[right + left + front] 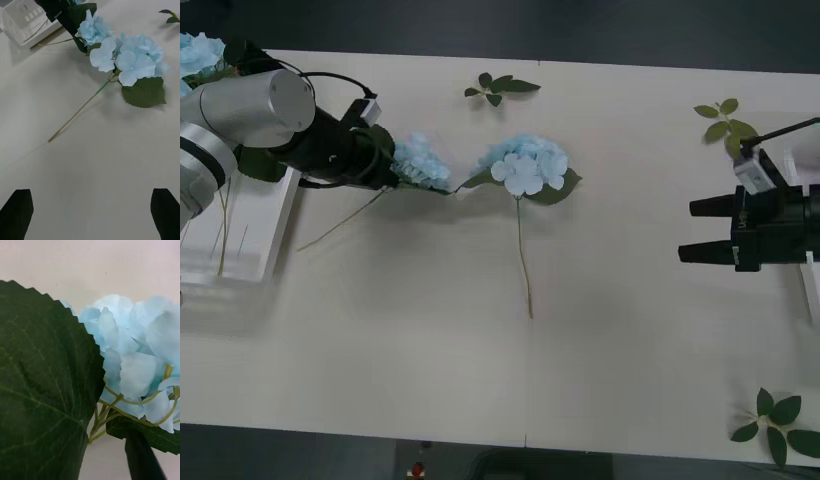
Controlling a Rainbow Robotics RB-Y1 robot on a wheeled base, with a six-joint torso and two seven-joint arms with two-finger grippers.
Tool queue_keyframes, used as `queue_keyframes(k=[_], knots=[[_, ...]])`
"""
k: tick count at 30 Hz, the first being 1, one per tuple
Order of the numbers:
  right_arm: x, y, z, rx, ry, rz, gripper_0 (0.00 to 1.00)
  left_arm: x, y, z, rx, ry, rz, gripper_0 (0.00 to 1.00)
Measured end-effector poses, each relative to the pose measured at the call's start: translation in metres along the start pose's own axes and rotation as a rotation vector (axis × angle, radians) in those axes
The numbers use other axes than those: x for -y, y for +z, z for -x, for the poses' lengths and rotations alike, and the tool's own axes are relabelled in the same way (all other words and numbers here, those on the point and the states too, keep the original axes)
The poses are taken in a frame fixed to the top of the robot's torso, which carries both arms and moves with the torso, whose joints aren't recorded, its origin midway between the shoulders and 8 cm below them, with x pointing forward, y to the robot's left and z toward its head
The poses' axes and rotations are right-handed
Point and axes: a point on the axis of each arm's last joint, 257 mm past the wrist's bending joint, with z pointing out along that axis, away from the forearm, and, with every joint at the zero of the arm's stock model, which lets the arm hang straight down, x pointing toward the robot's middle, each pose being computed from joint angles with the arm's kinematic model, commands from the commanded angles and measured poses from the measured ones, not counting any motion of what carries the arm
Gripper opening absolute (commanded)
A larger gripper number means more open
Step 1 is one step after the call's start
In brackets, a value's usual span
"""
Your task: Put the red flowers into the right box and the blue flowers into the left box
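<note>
- Held off the table's (600,370) right end, the right gripper (692,231) is seen with black fingers spread wide, gripping nothing.
- At the left box (275,225), the left gripper (385,165) is pressed against one of the blue flowers (420,160); whether it is clamped cannot be told.
- Another blue cluster (525,165) is laid just beside the first, mid-table.

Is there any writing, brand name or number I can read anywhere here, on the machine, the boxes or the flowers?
None can be read.
The left hand by a blue flower, the right hand, the left box and the table show no readable text.
</note>
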Motion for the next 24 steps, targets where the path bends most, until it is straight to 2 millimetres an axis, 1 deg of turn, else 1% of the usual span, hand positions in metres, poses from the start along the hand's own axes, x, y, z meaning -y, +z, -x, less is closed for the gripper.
queue_keyframes(k=[2, 5, 8, 11, 14, 18, 21, 24], knots=[[0.003, 0.001, 0.003, 0.0, -0.004, -0.002, 0.91, -0.002, 0.0, 0.0, -0.001, 0.006, 0.008, 1.0], [0.01, -0.004, 0.011, 0.016, -0.011, -0.025, 0.91, -0.005, 0.0, -0.001, -0.005, 0.018, 0.018, 1.0], [0.015, -0.009, 0.017, 0.029, -0.017, -0.04, 0.91, -0.003, 0.0, -0.011, -0.043, 0.031, 0.009, 1.0], [0.016, -0.011, 0.018, 0.032, -0.019, -0.044, 0.91, 0.001, -0.001, -0.019, -0.075, 0.11, -0.009, 1.0], [0.016, -0.01, 0.018, 0.031, -0.018, -0.042, 0.91, -0.002, 0.001, -0.025, -0.088, 0.177, -0.011, 1.0], [0.016, -0.01, 0.018, 0.031, -0.018, -0.042, 0.91, -0.002, 0.016, -0.029, -0.078, 0.184, -0.012, 1.0], [0.016, -0.01, 0.018, 0.031, -0.018, -0.042, 0.91, 0.007, 0.029, -0.026, -0.047, 0.18, -0.021, 1.0], [0.016, -0.01, 0.018, 0.031, -0.018, -0.042, 0.91, 0.017, 0.041, -0.021, -0.018, 0.212, -0.015, 1.0]])
